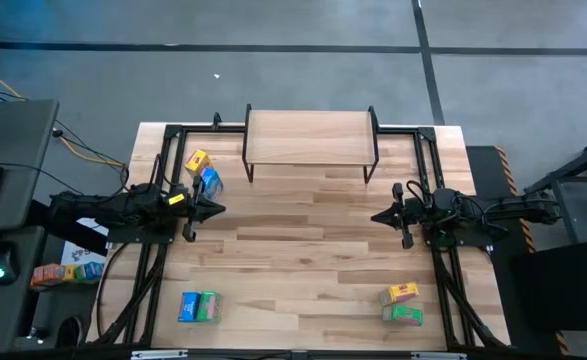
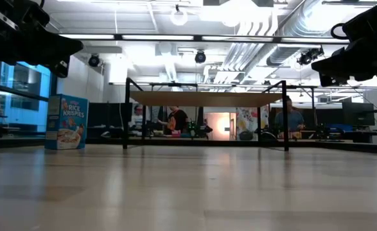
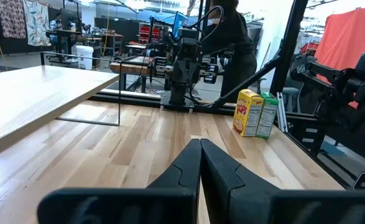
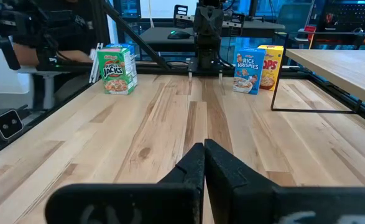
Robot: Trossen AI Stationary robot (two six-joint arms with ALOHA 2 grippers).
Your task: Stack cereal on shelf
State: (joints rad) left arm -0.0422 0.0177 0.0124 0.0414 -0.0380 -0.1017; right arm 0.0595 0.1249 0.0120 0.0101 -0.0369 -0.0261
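From above, the shelf (image 1: pixel 310 138) stood at the far middle of the counter (image 1: pixel 303 260), with nothing on its top board. The left claw (image 1: pixel 216 209) and the right claw (image 1: pixel 378 215) faced each other over the middle, both pressed fully together and holding nothing. A yellow box (image 1: pixel 197 161) and a blue box (image 1: pixel 211 181) stood near the left arm. A blue box (image 1: pixel 188 307) and a green box (image 1: pixel 210 306) stood together at the near left – a yellow box (image 1: pixel 400 294) and a green box (image 1: pixel 404 314) at the near right.

At counter height, a blue Rice Krispies box (image 2: pixel 66 122) stood left of the shelf (image 2: pixel 204 99).

In the left wrist view, the yellow box (image 3: pixel 249 112) touched the green box (image 3: pixel 267 114).

In the right wrist view, an Apple Jacks box (image 4: pixel 117 70) stood apart from the Rice Krispies box (image 4: pixel 249 70) and the yellow box (image 4: pixel 270 66) – those two just beside each other.
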